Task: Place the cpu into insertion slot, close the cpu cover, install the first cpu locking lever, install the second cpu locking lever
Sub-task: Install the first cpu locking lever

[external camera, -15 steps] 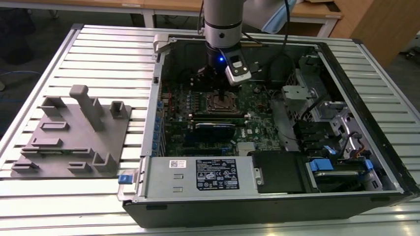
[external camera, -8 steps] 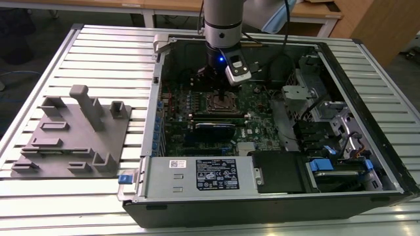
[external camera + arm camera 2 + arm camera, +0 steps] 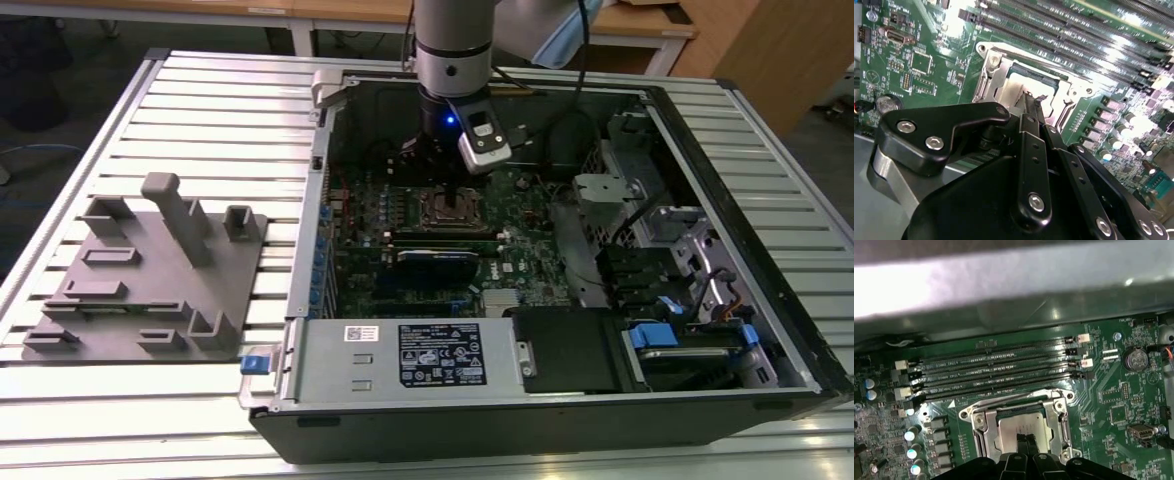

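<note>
Inside the open computer case (image 3: 747,250), which lay on its side on a slatted metal table (image 3: 200,90), the arm (image 3: 454,40) reached straight down to the motherboard (image 3: 534,260). Its gripper (image 3: 1026,442) stood directly over the insertion slot (image 3: 454,212); in both wrist views the two black fingers (image 3: 1033,107) were drawn together, tips meeting, and pressed down onto the pale silver-grey top of the cpu (image 3: 1014,424). The tips pinched nothing between them. The cpu lay flat inside the insertion slot, and the cpu cover (image 3: 985,425) was down around it, its metal frame bordering the chip on every visible side so that the chip showed through the square window. In the second wrist view the same frame (image 3: 991,75) appeared bright silver, with the green board around it. Just beyond the slot ran four long narrow memory slots (image 3: 999,372), parallel to one another. In the exterior view, a grey fixture block (image 3: 147,270) with upright posts rested on the table on the exterior view's left, well apart from the case, and a labelled power supply (image 3: 400,355) occupied the near edge of the case.
</note>
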### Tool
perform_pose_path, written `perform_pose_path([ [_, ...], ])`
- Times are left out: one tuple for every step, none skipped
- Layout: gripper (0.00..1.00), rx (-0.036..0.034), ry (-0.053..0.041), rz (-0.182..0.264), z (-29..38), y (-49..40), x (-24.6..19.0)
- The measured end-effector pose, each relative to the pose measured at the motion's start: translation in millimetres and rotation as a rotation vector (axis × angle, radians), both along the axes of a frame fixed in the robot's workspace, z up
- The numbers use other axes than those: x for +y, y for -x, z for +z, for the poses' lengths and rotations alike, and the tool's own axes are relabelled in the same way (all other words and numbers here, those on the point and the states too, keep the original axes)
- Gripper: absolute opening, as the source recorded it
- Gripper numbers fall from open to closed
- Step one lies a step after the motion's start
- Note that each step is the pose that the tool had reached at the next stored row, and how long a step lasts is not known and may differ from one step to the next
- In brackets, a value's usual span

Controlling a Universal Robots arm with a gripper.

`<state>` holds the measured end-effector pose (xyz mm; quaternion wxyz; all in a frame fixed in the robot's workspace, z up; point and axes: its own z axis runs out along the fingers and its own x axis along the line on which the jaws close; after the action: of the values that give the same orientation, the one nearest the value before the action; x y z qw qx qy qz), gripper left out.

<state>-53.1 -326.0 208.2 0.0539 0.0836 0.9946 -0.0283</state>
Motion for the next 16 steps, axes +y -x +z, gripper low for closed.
perform_pose_path([
  [0.1,0.0,0.0004,0.0,0.0,0.0,0.0],
  [0.1,0.0,0.0007,0.0,0.0,0.0,0.0],
  [0.1,0.0,0.0009,0.0,0.0,0.0,0.0],
  [0.1,0.0016,0.001,0.0,0.0,-0.1,0.0],
  [0.1,0.0091,0.0008,0.0,-0.1,-0.3,0.1],
  [0.1,0.0203,0.0009,0.0,-0.2,-0.7,0.0],
  [0.1,0.0311,0.0008,0.0,-0.2,-1.0,0.0],
  [0.1,0.0326,0.001,0.0,-0.1,-1.0,0.0],
  [0.1,0.0326,0.001,0.0,-0.1,-1.0,0.0],
  [0.1,0.0327,0.0009,0.0,-0.1,-1.0,0.0],
  [0.1,0.0328,0.0008,0.0,-0.2,-1.0,0.0],
  [0.1,0.0328,-0.0024,0.0,-0.2,-1.0,0.0],
  [0.1,0.0325,-0.0121,0.0,-0.3,-1.1,0.0],
  [0.1,0.0326,-0.0198,0.0,-0.3,-1.0,0.0],
  [0.1,0.0325,-0.0204,0.0,-0.3,-1.0,0.0],
  [0.1,0.0326,-0.0205,0.0,-0.2,-1.0,0.0],
])
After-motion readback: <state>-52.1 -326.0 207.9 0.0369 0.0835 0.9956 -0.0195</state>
